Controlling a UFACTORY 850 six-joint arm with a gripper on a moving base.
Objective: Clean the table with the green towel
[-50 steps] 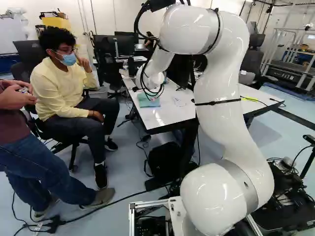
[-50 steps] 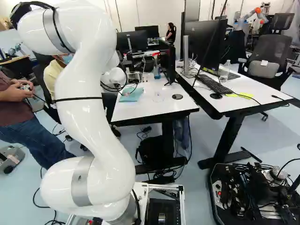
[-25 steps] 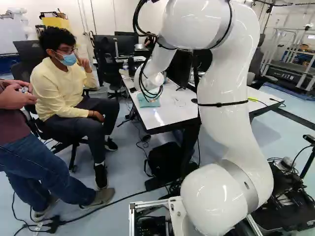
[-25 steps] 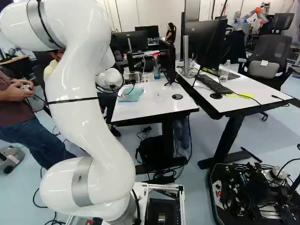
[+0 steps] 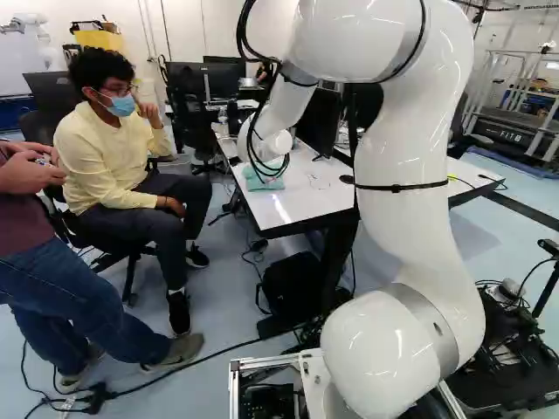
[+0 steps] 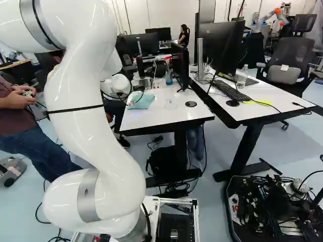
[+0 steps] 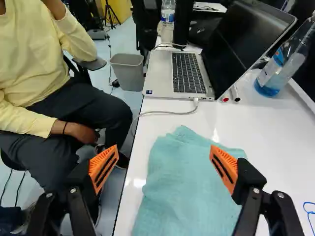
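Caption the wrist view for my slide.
Open gripper above the green towel on the white table, laptop ahead.

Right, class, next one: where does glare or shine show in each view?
Left base view: highlights on the white arm, a bright streak on the tabletop; right base view: highlights on the same arm; wrist view: glints on the tabletop beside the towel.

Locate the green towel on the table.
In the wrist view, the towel lies under the open gripper, near the table's edge, with the laptop beyond it.
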